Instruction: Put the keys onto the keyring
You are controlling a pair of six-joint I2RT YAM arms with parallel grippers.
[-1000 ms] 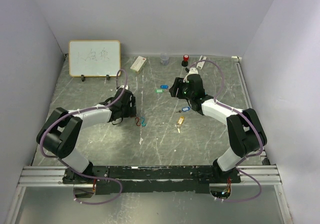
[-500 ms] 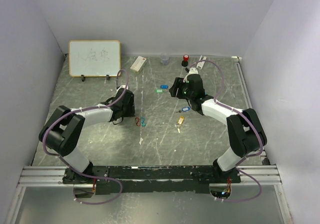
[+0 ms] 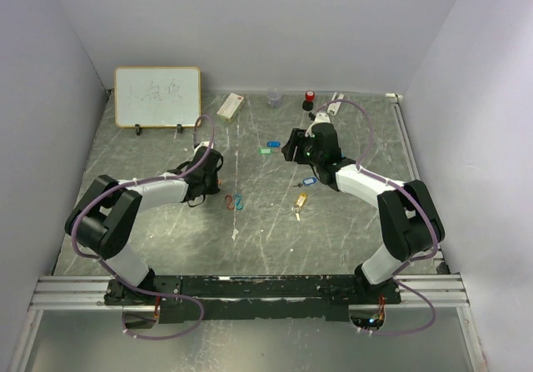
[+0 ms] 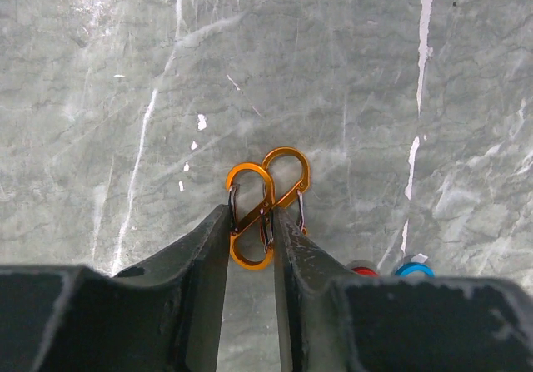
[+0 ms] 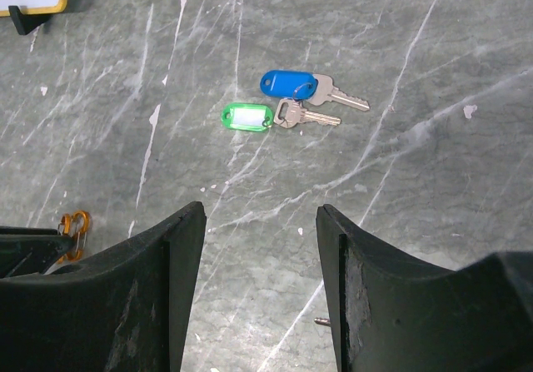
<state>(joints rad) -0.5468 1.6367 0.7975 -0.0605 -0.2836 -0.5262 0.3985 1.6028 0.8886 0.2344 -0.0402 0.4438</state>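
My left hand (image 4: pixel 251 214) is down low on the table (image 4: pixel 125 72). Its two fingers (image 4: pixel 208 247) are pressed in on an orange clip (image 4: pixel 286 150), one finger on each side of its near loop. The clip has two loops and lies flat. Its far loop sticks out past the fingertips. Just to the right of this hand I can see the tops of a red clip (image 4: pixel 362 266) and a blue clip (image 4: pixel 414 268), side by side.

My right hand (image 5: pixel 260 214) is spread wide, with nothing between its fingers. It hangs above the table and points at two keys. One is the blue-tag key (image 5: pixel 290 83) and the other is the green-tag key (image 5: pixel 247 116). They lie next to each other, with the metal parts pointing right.

From the top camera, these two keys sit between my two hands, nearer the right one. Two more keys lie closer to me, beside my right arm: a second blue-tag key (image 3: pixel 309 181) and a yellow-tag key (image 3: pixel 301 199). A whiteboard (image 3: pixel 157 96) stands at the far left of the table.
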